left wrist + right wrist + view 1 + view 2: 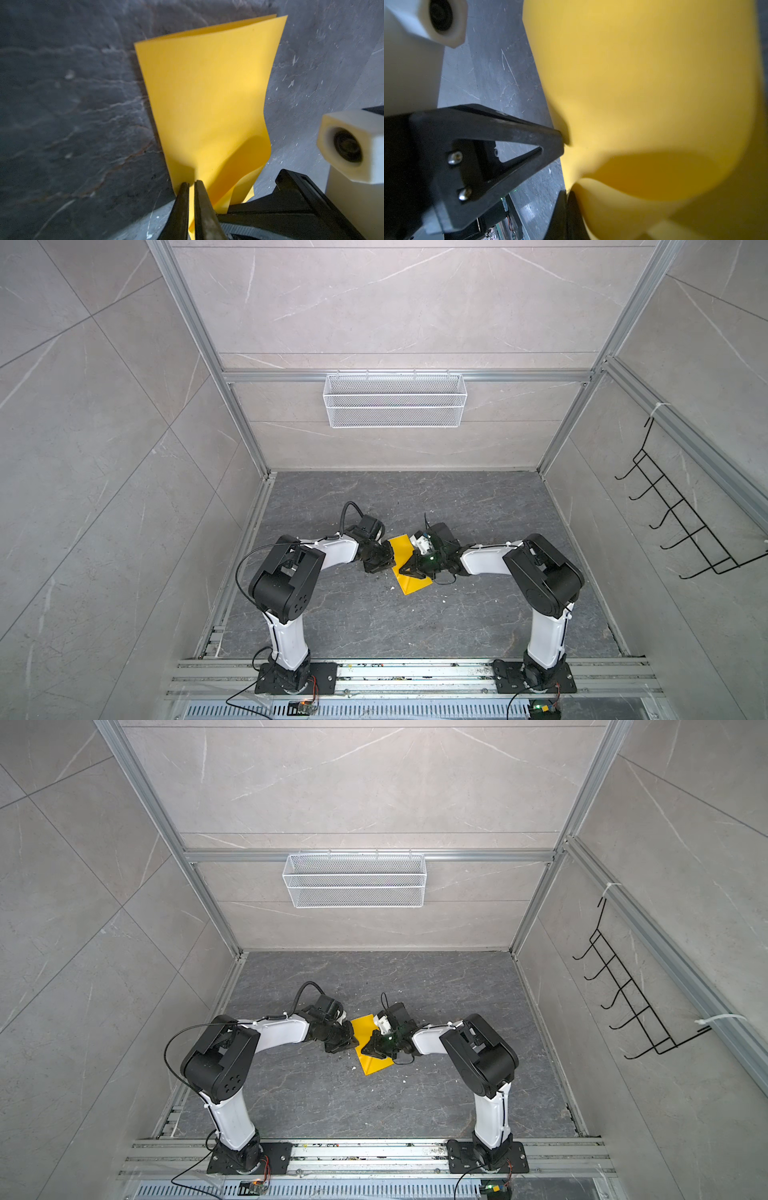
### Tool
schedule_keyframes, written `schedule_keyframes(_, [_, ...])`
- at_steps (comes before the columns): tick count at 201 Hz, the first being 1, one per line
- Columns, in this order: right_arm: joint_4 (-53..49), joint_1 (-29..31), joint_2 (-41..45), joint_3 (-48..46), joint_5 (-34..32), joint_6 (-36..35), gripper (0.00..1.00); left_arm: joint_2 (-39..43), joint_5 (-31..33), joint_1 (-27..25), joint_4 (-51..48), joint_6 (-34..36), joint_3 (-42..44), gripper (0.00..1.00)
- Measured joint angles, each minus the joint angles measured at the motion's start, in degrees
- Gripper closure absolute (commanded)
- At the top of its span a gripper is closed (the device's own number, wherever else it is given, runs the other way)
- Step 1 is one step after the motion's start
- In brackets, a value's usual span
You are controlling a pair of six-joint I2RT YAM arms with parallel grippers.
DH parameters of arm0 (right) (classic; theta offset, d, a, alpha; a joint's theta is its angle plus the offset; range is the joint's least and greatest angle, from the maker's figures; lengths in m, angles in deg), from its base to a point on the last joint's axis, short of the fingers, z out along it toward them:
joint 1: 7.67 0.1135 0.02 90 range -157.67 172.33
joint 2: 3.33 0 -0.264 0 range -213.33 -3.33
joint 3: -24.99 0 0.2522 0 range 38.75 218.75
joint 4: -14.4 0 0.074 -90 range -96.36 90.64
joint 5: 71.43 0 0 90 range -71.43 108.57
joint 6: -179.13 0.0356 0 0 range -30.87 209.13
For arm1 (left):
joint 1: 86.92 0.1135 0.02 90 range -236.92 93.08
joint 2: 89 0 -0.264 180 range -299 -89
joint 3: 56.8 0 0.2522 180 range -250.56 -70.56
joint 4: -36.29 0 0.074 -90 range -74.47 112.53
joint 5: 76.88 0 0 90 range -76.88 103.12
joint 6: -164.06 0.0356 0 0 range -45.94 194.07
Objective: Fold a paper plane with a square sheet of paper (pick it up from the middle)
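The sheet of paper (401,551) (365,1029) was bright yellow, plain and unmarked, doubled over into a long two-layer rectangle. In both top views it lay aslant near the middle of the dark grey bench (374,614), running from far left to near right. In the left wrist view (207,99) its far edges nearly matched, while the near end bowed up and the layers parted. The right wrist view (643,83) showed it blurred and bulging.
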Motion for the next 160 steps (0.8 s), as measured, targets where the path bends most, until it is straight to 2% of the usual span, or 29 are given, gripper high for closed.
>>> schedule_keyframes(160, [2.0,0.0,-0.6,-1.1,-1.7,0.2,0.95,0.2,0.0,0.0,0.5,0.0,0.3,0.87])
